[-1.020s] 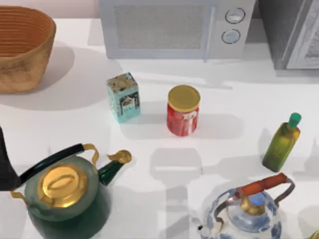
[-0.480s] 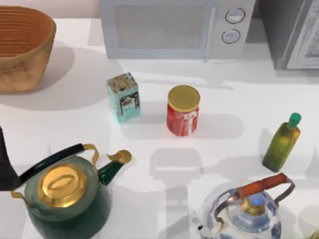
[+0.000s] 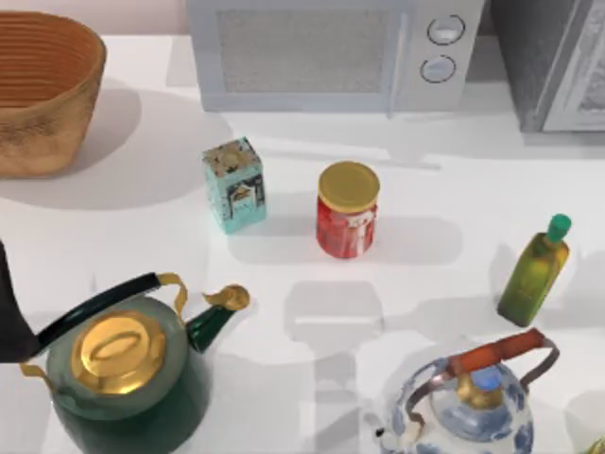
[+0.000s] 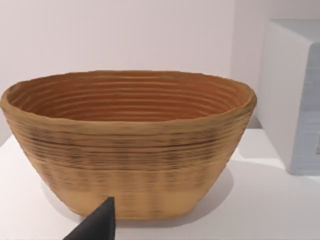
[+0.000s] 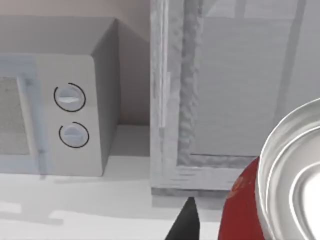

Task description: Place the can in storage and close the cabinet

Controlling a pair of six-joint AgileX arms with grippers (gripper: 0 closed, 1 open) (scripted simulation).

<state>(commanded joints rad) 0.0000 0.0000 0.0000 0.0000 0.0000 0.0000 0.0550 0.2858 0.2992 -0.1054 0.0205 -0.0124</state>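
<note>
White desk (image 3: 473,189). Tan, ribbed woven basket (image 3: 43,90) with orange-brown inside. White microwave (image 3: 331,52) with grey speckled door and two round pale knobs. Dark-grey speckled cabinet (image 3: 544,66) with pale framed door. Teal patterned square tin (image 3: 234,184). Red jar with golden lid (image 3: 347,210). Olive-green bottle with green cap (image 3: 535,271). Dark green kettle with gold lid (image 3: 123,369). Blue-and-white patterned kettle with orange-red handle (image 3: 473,402). Red can with silver top (image 5: 280,195).

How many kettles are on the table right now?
2: a green kettle at the top view's lower left and a blue-and-white kettle at its lower right. More may sit outside the frame.
</note>
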